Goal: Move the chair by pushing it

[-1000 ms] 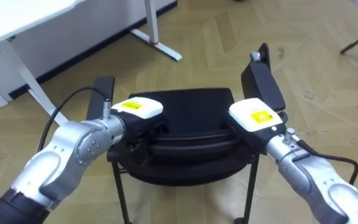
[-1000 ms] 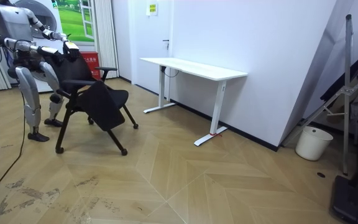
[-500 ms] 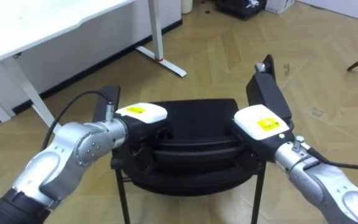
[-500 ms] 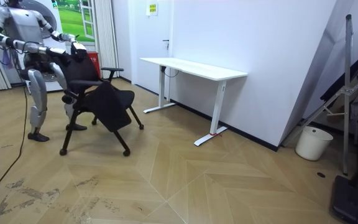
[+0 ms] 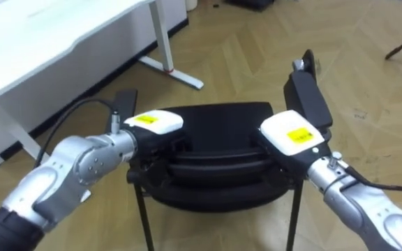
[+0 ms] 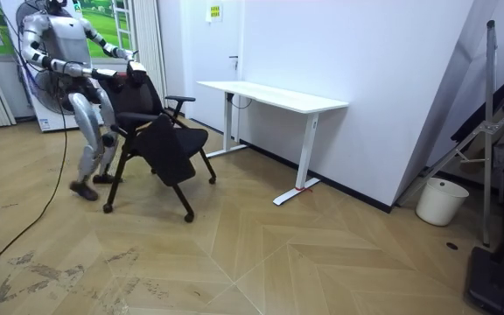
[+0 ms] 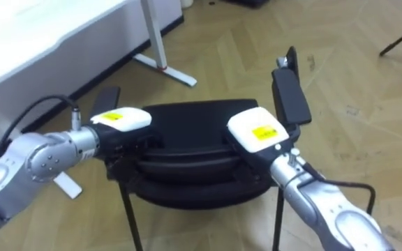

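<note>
Item: black office chair, standing on the parquet floor near the end of the white desk, with the robot directly behind it. Build, judged: stiff dark frame, padded seat and back, moderate weight; the legs seem to end in small castors, so it should roll readily on wood rather than drag. Hazard, judged: a push applied high may tip it forward if a castor catches. Best hold: the top edge of the backrest, one hand toward each end, where both hands are placed. Left hand lies over the robot's-left end of that edge, right hand over the other end; the fingers of both are hidden beyond the padding, so grasp or flat press cannot be told. Orientation: seat and both armrests point away from the robot, toward the desk side of the room. Long axis: upright, legs to backrest; the backrest's top edge runs crosswise between the hands.
</note>
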